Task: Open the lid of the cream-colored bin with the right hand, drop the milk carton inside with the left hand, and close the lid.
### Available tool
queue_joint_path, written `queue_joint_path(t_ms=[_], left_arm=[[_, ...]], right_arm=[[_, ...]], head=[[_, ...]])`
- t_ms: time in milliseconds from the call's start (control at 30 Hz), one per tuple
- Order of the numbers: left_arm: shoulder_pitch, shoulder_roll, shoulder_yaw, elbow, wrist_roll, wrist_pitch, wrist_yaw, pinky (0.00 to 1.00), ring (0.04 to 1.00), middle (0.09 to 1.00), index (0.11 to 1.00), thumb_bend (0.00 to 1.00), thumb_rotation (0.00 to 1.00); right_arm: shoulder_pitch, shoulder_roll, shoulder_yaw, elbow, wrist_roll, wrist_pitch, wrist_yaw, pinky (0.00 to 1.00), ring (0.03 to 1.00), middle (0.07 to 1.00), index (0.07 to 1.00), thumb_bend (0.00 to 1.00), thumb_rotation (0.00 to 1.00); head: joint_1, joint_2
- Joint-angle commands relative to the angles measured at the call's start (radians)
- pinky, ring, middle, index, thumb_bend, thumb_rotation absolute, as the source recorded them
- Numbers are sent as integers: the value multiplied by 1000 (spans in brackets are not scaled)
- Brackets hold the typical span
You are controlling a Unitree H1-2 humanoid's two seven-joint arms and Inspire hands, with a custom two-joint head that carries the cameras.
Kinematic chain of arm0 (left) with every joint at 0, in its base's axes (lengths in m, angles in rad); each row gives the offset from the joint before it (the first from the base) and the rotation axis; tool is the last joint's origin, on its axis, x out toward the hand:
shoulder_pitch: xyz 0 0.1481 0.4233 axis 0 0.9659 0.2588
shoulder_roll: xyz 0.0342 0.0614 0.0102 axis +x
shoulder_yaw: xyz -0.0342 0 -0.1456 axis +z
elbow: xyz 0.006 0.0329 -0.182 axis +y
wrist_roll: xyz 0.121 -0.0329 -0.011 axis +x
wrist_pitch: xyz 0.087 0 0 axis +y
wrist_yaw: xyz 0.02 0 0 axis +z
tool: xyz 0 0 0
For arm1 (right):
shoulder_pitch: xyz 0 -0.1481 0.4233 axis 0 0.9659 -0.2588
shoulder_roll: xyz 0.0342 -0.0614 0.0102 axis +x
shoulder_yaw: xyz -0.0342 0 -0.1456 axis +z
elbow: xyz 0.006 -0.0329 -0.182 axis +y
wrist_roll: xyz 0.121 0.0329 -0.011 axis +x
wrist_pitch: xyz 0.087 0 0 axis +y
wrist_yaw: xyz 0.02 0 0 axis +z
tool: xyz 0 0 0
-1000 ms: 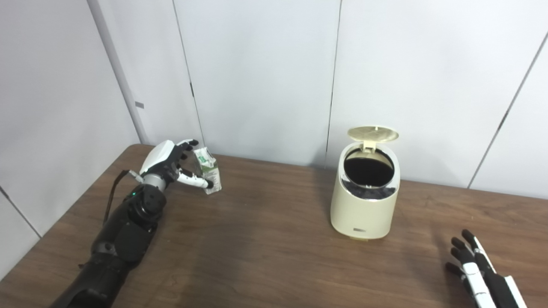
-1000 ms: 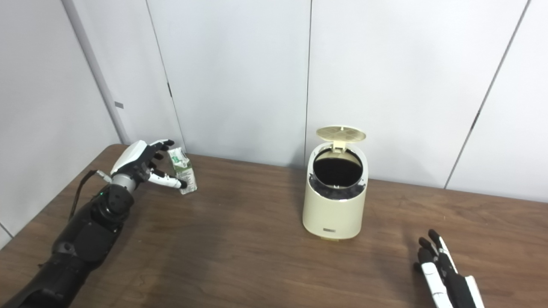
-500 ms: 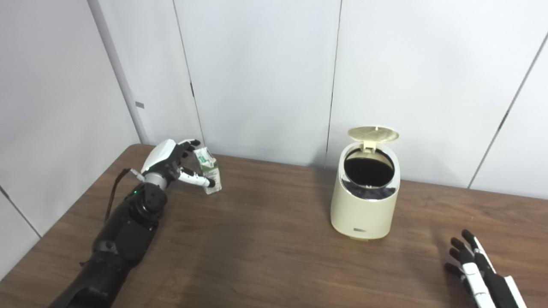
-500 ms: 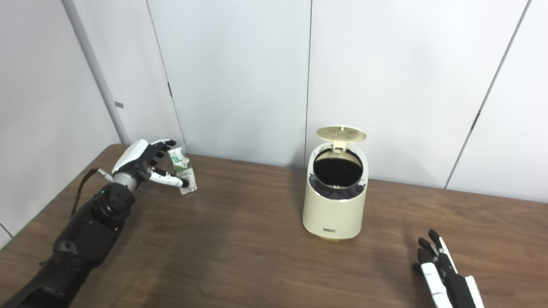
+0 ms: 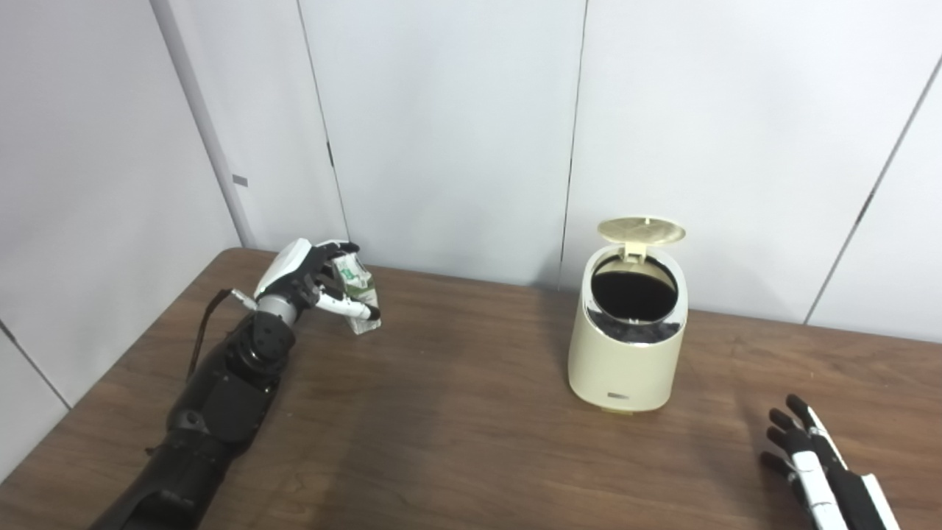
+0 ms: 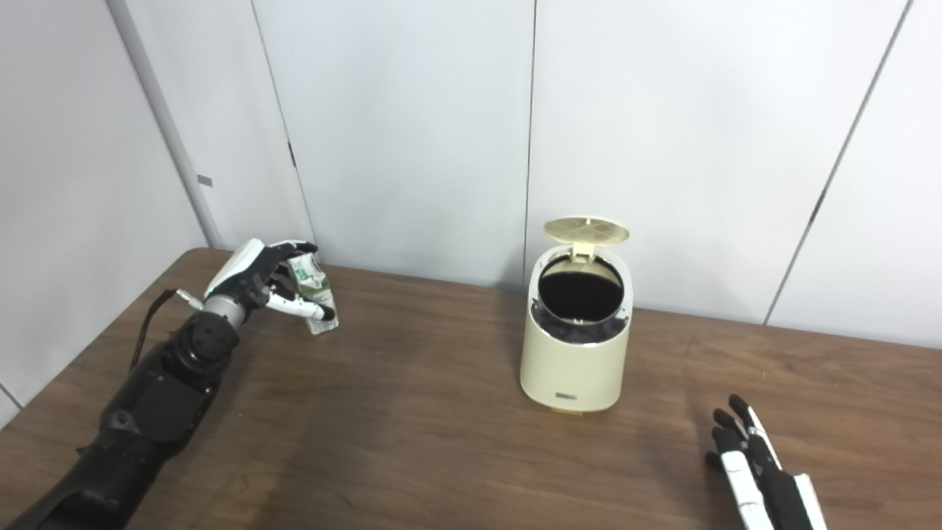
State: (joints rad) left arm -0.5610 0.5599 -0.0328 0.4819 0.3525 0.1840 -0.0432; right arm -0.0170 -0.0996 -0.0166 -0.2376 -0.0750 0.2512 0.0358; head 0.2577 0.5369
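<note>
The left hand (image 5: 309, 283) wraps the carton (image 5: 358, 291), fingers over its top and far side, thumb across its front; the carton stands on the worktop (image 5: 456, 419), tilted slightly. It looks small, light and thin-walled, likely crushable, so a gentle hold across its flat sides suits it. The bin (image 5: 625, 346) stands well to this hand's right, lid (image 5: 642, 230) up. The right hand (image 5: 817, 471) rests released, fingers spread.
</note>
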Motion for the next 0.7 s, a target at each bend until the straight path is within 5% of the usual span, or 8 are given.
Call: queue_joint_path(t_ms=[0, 667], left_arm=[[-54, 24, 14, -32, -4, -2, 6, 607, 740, 829, 851, 915, 112], [-49, 28, 3, -37, 10, 0, 7, 527, 624, 690, 751, 803, 27]], right_arm=[[-25, -4, -2, -33, -1, -20, -3, 824, 906, 911, 941, 547, 888], [-25, -1, -6, -37, 5, -12, -3, 836, 913, 917, 944, 520, 884]], head=[[1, 3], [-1, 12]])
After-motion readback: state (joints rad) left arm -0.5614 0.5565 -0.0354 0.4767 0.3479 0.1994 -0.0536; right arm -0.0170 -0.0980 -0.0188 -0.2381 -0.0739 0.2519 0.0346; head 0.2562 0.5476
